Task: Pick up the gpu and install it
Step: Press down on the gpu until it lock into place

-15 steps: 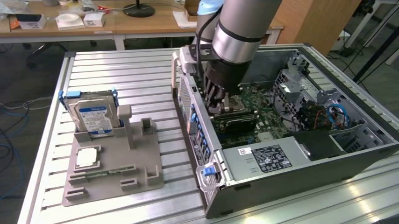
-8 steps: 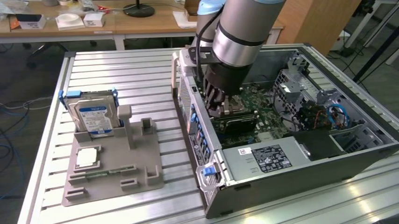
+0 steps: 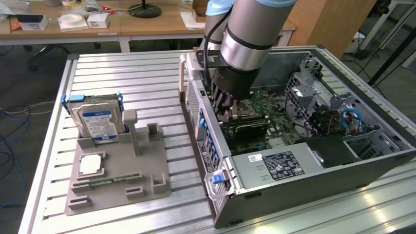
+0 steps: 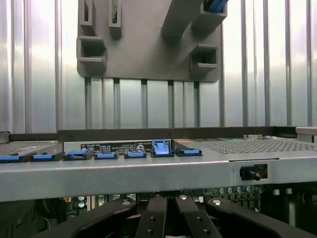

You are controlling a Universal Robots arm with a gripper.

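**Exterior view.** Grey robot arm lowered into an open black-and-silver computer case (image 3: 312,175) lying on its side on the ribbed aluminium worktop (image 3: 130,78). Black tool (image 3: 229,113) set deep inside the case, directly over the green motherboard (image 3: 273,105). Thin, flat, black rectangular gpu (image 3: 246,129) seen as a dark slab on the board, just nearer the camera than the tool tip. Contact between the two not resolvable. Well away from the tool, outside the case wall: a grey moulded plastic fixture (image 3: 117,190) resting on the worktop. Upright in its far end, a silver hard drive with a blue-and-white label (image 3: 97,124). Flat in a recess nearer its middle, a small square silver CPU chip (image 3: 89,165).

**Wrist view.** Black tool (image 4: 166,218) with fingers (image 4: 148,223) drawn together, tips meeting in shadow. Whether the card is pinched between them cannot be told. Just ahead of the tool, the silver sheet-metal wall of the case (image 4: 148,173), topped by a row of blue plastic clips (image 4: 161,148). Beyond that wall, the worktop (image 4: 39,74) and the grey fixture (image 4: 143,54), well apart from the tool.
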